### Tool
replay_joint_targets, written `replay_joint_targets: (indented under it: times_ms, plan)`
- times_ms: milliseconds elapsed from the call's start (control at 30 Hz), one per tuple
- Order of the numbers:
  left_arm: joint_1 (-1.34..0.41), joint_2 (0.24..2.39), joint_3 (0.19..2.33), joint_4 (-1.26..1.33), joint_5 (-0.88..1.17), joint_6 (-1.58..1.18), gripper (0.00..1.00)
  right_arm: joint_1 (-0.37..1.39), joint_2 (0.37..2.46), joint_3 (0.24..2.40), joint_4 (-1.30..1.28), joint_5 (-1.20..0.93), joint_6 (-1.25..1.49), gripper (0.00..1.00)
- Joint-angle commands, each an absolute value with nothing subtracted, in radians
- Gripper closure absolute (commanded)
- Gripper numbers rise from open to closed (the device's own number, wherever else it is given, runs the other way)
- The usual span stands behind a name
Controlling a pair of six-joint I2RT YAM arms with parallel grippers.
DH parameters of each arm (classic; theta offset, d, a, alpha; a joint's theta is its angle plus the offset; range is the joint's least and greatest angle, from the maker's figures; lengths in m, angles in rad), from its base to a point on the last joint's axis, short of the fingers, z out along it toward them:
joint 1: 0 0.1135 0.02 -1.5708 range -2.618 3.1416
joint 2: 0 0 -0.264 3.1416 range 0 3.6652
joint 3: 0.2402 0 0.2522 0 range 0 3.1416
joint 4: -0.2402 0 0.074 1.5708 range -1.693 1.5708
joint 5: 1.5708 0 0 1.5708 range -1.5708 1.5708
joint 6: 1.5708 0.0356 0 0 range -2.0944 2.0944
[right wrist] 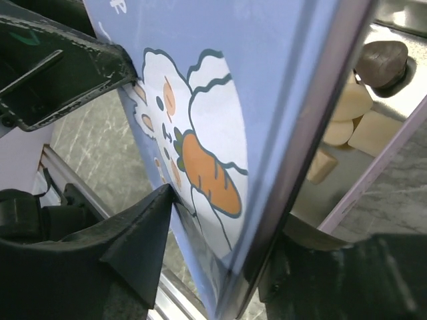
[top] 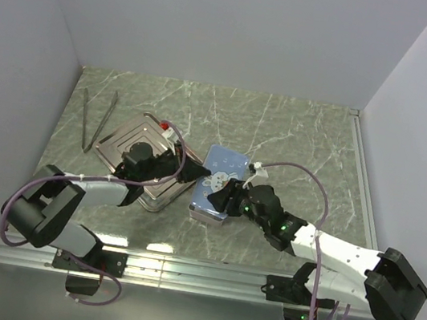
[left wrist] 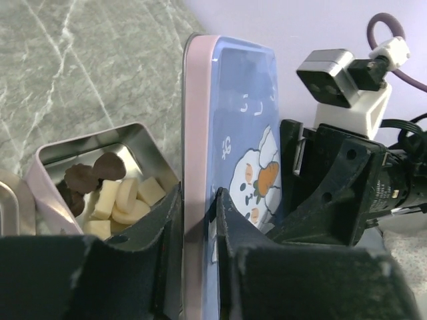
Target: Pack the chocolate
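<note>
Chocolate [left wrist: 113, 200]: small dark and cream lumps inside open rectangular silver tin [left wrist: 87, 137].
Blue rabbit-print metal lid [left wrist: 233, 100]: left gripper [left wrist: 199, 220] clamps its rim, right gripper [right wrist: 227, 223] is opening around it.
Closing: probably best squared to tin, lowered level.

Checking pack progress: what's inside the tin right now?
Dark and cream chocolate pieces lie in the tin. The blue rabbit lid and the left gripper clamping it cover the tin's near side, so no full count.

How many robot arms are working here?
2. The left arm reaches in from the lower left, the right arm from the lower right; both meet at the blue rabbit lid.
</note>
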State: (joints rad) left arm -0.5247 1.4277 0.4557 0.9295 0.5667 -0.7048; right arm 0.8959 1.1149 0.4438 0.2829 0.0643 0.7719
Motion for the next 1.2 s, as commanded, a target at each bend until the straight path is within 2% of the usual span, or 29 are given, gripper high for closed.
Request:
replay_joint_targets:
  times_ms: [0,267,333,433,1000,1100,1167]
  plan:
    - [-0.535,1.42,0.454,0.853,0.446,-0.626,0.99,0.914,1.06,0.473,0.405,0.08,0.709,0.36]
    - [-0.531,1.508,0.463,0.91,0.543,-0.658,0.99,0.914,1.003,0.454,0.387,0.112,0.707,0.33]
    - [-0.526,1.519,0.466,0.907,0.543,-0.661,0.99,0.913,1.02,0.462,0.377,0.113,0.71,0.25]
    - [-0.519,1.525,0.46,0.9,0.531,-0.652,0.99,0.91,1.057,0.476,0.374,0.114,0.716,0.22]
    - [-0.517,1.646,0.557,0.704,0.443,-0.583,0.99,0.874,1.201,0.534,0.327,0.112,0.733,0.23]
    - [-0.517,1.644,0.56,0.692,0.434,-0.575,0.94,0.867,1.209,0.534,0.328,0.106,0.733,0.24]
    - [-0.515,1.638,0.56,0.678,0.419,-0.572,0.84,0.865,1.206,0.535,0.321,0.11,0.733,0.24]
